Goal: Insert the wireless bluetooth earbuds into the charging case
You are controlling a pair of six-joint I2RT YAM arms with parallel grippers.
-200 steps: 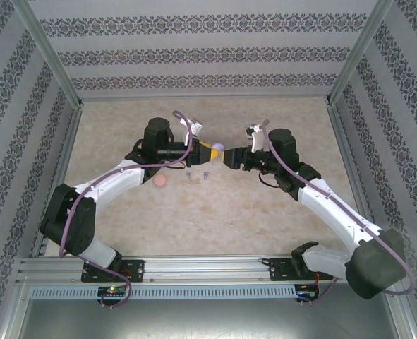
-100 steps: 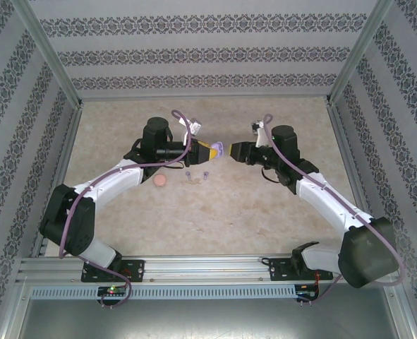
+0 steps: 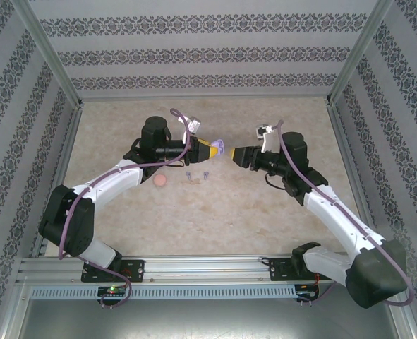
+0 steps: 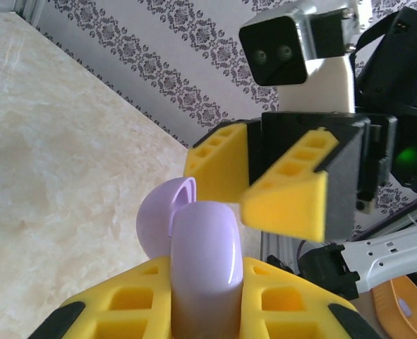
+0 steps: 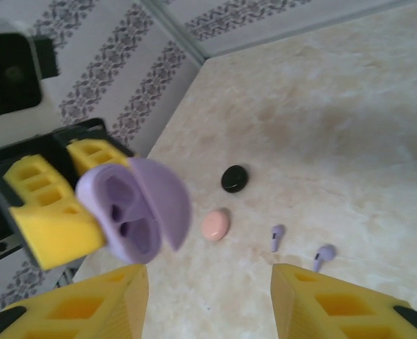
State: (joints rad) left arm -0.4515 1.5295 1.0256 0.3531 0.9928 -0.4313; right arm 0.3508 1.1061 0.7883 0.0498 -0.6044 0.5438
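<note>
Left jaws pinch the purple case (image 5: 127, 212), lid open; right jaws spread, empty. Case is ready. Next, likely: right moves to the purple case in the left jaws and closes on it.

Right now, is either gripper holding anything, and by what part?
Left gripper clamps the open purple charging case by its base; right gripper holds nothing.

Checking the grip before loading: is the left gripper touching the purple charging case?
Touching. The left wrist view shows the purple charging case clamped between the left gripper's yellow fingers, both pressing its sides.
</note>
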